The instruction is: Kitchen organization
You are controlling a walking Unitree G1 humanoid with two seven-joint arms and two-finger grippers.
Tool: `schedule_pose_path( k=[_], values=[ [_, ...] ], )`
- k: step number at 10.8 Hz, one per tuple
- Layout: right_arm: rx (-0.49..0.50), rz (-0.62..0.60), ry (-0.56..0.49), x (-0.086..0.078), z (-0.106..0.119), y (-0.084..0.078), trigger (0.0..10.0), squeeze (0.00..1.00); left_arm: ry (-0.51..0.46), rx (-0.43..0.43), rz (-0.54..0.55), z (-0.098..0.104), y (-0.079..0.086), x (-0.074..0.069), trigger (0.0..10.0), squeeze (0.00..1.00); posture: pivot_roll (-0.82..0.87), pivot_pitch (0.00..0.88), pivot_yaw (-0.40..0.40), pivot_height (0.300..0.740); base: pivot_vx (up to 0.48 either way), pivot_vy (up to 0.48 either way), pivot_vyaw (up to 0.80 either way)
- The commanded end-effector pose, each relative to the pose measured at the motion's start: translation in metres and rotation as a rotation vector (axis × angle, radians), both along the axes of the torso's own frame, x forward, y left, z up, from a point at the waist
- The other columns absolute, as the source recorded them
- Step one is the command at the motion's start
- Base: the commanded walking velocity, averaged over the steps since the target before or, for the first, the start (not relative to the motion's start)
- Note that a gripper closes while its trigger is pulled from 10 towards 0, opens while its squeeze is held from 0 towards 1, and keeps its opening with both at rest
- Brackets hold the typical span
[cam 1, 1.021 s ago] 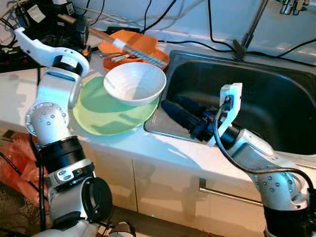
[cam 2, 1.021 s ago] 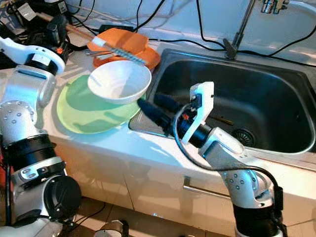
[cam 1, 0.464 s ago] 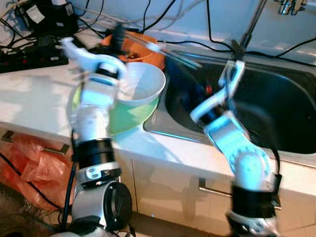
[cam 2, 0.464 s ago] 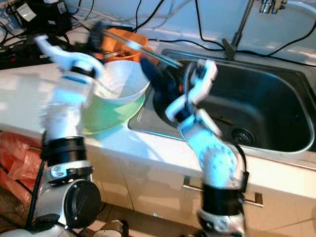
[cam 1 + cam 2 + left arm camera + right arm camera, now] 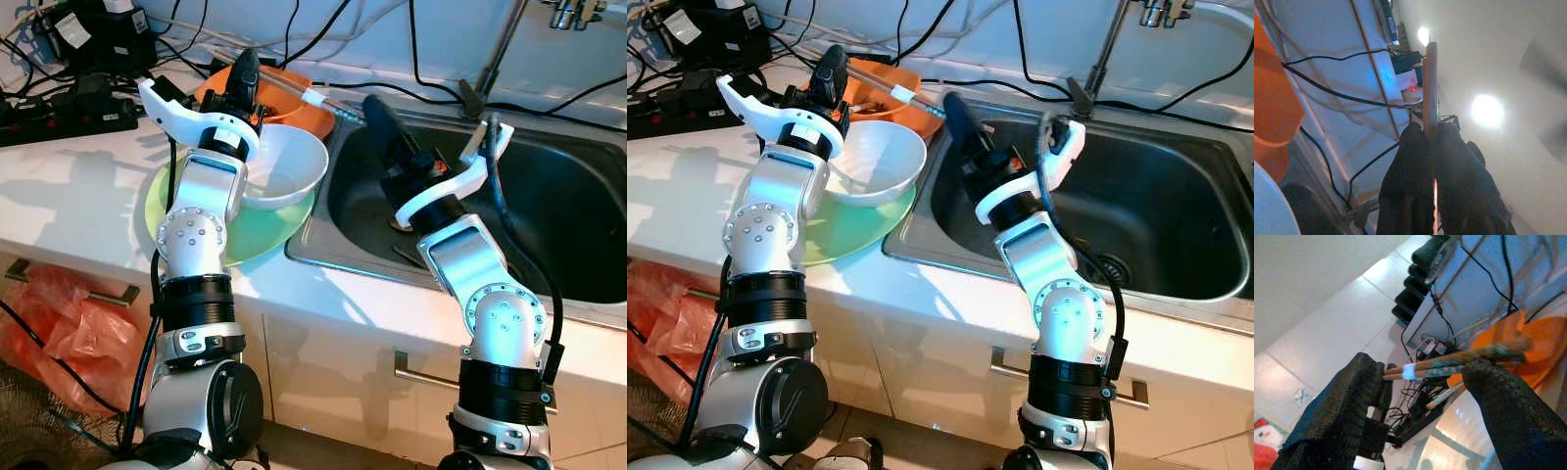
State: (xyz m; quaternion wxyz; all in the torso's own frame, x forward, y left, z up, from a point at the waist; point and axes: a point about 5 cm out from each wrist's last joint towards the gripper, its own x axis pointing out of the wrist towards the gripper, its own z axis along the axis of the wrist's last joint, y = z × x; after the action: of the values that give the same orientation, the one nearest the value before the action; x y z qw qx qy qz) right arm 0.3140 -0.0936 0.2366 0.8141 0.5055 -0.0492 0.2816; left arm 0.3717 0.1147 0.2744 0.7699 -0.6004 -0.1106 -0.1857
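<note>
1. On the far left of the white table [image 5: 69, 186] lie black power strips [image 5: 59, 113] with many cables.
2. The left gripper [image 5: 243, 76] is raised above the orange plate [image 5: 284, 98]; its jaws are closed on a pair of chopsticks [image 5: 318, 98], which reach to the right, towards the sink.
3. Below this arm a white bowl [image 5: 284, 171] sits on a light green plate [image 5: 260, 230], near the front edge of the table.
4. The right gripper [image 5: 377, 117] is lifted over the left rim of the steel sink [image 5: 578, 225]. Its jaws are wide open and hold nothing, and the chopsticks' far end passes between them in the right wrist view.
5. At the back right stands the tap's pipe [image 5: 500, 54].
6. Under the table, at the left, is an orange plastic bag [image 5: 59, 323].
</note>
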Motion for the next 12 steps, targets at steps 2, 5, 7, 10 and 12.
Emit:
schedule_pose_path(
  k=[2, 5, 7, 10, 12],
  values=[
    [0.043, 0.034, 0.041, 0.001, -0.002, 0.011, 10.0, 0.00, 0.002, -0.094, -0.127, 0.002, -0.049, -0.006, 0.0, 0.00, 0.06, 0.050, 0.014, 0.740, 0.000, 0.000, 0.00],
    [0.021, 0.043, 0.114, 0.002, -0.023, 0.011, 10.0, 0.00, 0.017, -0.081, -0.134, -0.004, -0.051, -0.007, 0.0, 0.00, 0.06, 0.059, 0.016, 0.740, 0.000, 0.000, 0.00],
    [0.031, 0.003, 0.081, 0.011, -0.020, 0.009, 10.0, 0.00, 0.060, -0.073, -0.161, -0.014, -0.060, -0.010, 0.0, 0.00, 0.06, 0.073, 0.023, 0.740, 0.000, 0.000, 0.00],
    [0.060, -0.029, 0.029, 0.024, -0.008, 0.010, 10.0, 0.00, 0.093, -0.075, -0.185, -0.021, -0.065, -0.013, 0.0, 0.00, 0.06, 0.090, 0.023, 0.740, 0.000, 0.000, 0.00],
    [0.071, -0.009, -0.007, 0.024, -0.003, 0.014, 10.0, 0.00, 0.142, -0.074, -0.190, -0.030, -0.069, -0.014, 0.0, 0.00, 0.05, 0.101, 0.023, 0.740, 0.000, 0.000, 0.00]
  ],
)
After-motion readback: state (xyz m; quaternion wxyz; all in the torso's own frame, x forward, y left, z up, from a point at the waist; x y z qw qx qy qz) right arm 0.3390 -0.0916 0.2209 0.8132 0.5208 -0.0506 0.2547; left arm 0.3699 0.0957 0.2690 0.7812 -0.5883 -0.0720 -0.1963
